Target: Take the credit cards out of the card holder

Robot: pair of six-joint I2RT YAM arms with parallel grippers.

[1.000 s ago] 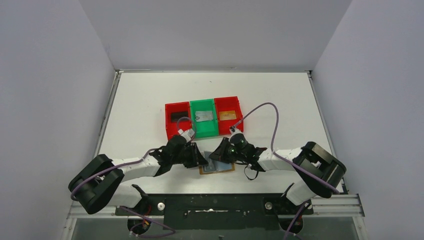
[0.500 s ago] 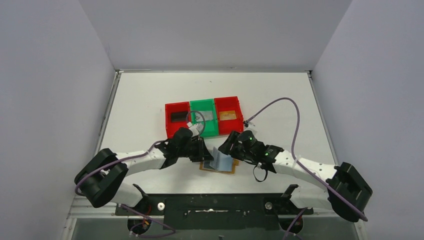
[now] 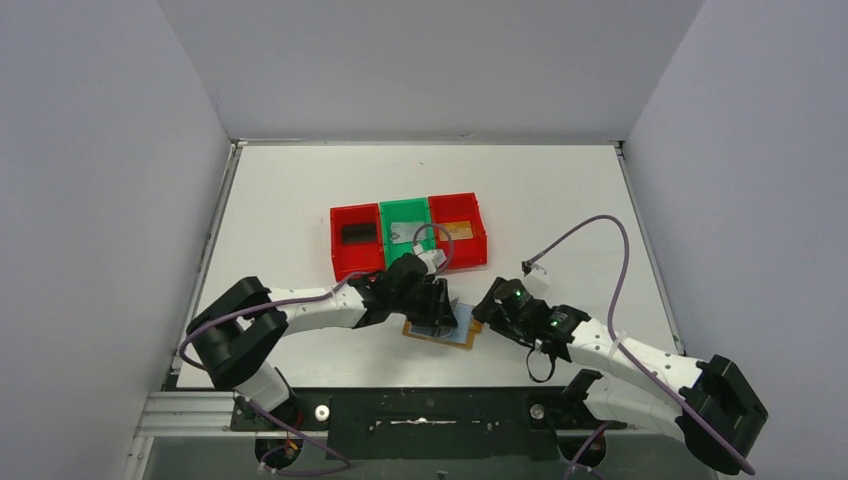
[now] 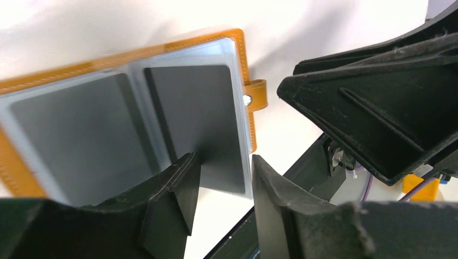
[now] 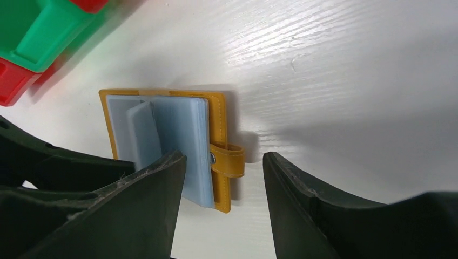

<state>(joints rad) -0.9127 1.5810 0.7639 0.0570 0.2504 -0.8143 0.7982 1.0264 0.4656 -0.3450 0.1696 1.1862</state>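
The tan card holder (image 3: 440, 330) lies open on the table, with its pale blue-grey sleeves (image 4: 108, 118) up and its snap tab (image 5: 229, 162) pointing right. One sleeve leaf (image 5: 143, 135) stands partly raised. My left gripper (image 3: 437, 306) hovers over the holder, open (image 4: 224, 183), and grips nothing. My right gripper (image 3: 490, 308) sits just right of the holder, open (image 5: 224, 181), with the tab showing in its gap. A black credit card (image 3: 358, 233), a silver one (image 3: 402, 234) and an orange-brown one (image 3: 456, 230) lie in the bins. I cannot tell whether any sleeve holds a card.
Three joined bins stand behind the holder: red (image 3: 340, 262), green (image 3: 400, 262) and red (image 3: 478, 248). The left arm's cable (image 3: 425, 232) loops over the green bin. The right gripper's black body (image 4: 378, 102) fills the right of the left wrist view.
Both grippers have opened. The right gripper has backed off to the right of the holder. The left gripper has moved right over the holder, and the lifted sleeve leaf has dropped lower.
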